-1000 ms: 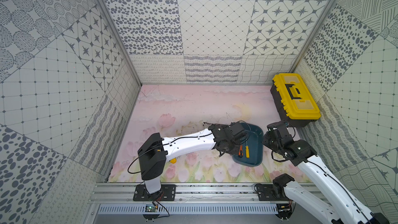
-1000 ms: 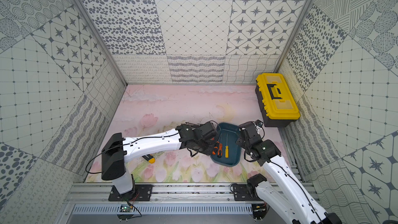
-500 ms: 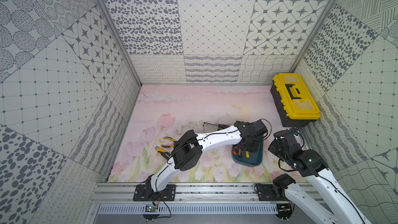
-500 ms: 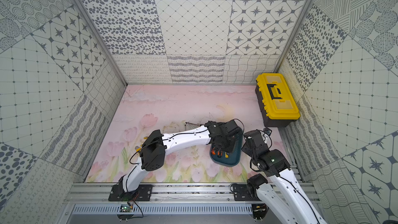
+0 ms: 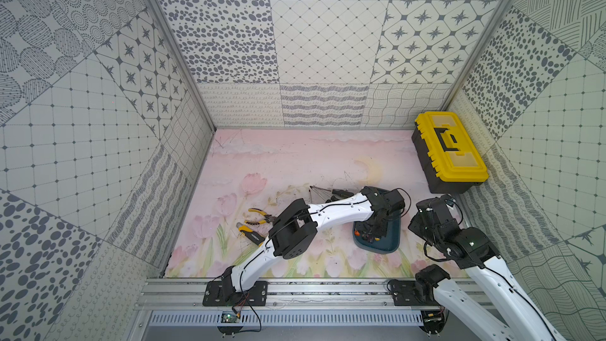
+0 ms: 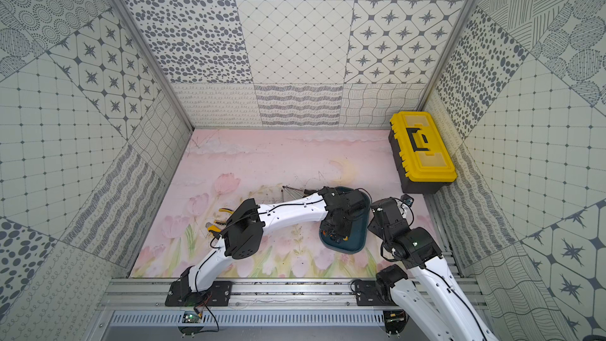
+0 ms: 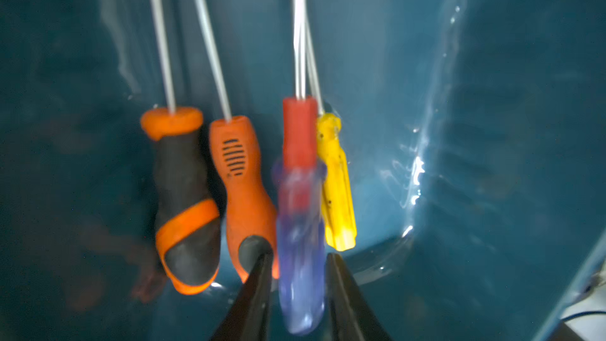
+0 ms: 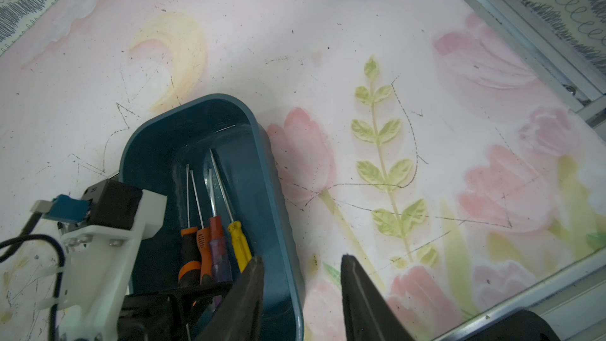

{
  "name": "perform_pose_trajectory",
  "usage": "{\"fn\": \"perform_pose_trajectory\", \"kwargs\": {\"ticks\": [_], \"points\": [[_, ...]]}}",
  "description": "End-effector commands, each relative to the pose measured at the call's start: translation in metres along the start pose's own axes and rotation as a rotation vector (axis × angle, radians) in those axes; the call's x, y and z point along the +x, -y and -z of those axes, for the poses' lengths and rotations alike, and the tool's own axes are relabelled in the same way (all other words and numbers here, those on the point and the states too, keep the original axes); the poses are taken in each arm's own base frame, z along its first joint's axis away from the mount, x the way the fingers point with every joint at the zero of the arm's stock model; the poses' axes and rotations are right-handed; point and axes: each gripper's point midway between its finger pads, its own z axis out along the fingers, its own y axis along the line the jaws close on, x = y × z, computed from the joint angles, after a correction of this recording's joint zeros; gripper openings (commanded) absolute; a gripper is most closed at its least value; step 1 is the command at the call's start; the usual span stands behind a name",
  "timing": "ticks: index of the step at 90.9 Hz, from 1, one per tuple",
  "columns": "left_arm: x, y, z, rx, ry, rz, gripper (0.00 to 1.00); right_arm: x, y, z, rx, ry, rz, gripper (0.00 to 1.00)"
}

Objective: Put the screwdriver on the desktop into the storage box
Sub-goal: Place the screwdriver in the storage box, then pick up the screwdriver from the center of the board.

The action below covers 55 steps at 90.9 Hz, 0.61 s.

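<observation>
Left wrist view: four screwdrivers lie side by side in the shallow dark teal plastic storage box (image 7: pixel 492 126): black-and-orange-handled screwdriver (image 7: pixel 183 198), orange-handled screwdriver (image 7: pixel 244 191), red-and-clear-blue-handled screwdriver (image 7: pixel 300 211), slim yellow-handled screwdriver (image 7: pixel 337 191). The left end effector (image 7: pixel 298 255) stands slightly parted either side of the blurred blue handle, with narrow gaps. The right end effector (image 8: pixel 302 259) is spread and empty, near the box, above the pale pink tulip-printed table (image 8: pixel 328 44).
</observation>
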Motion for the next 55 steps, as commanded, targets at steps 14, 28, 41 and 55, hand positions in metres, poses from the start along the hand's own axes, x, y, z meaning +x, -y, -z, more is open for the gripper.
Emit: {"fn": "perform_pose_trajectory", "kwargs": {"ticks": [14, 28, 41, 55], "points": [[-0.018, 0.000, 0.039, -0.001, 0.133, 0.029, 0.51, 0.011, -0.001, -0.013, 0.031, -0.055, 0.030, 0.47], [-0.043, -0.005, 0.100, 0.052, 0.349, 0.082, 0.52, 0.025, -0.013, -0.029, 0.026, -0.139, 0.077, 0.49], [-0.052, -0.048, 0.133, 0.041, 0.458, 0.239, 0.52, 0.037, -0.020, -0.044, 0.031, -0.197, 0.109, 0.50], [-0.044, -0.105, 0.141, 0.005, 0.481, 0.393, 0.51, 0.047, -0.026, -0.059, 0.033, -0.240, 0.139, 0.48]]}}
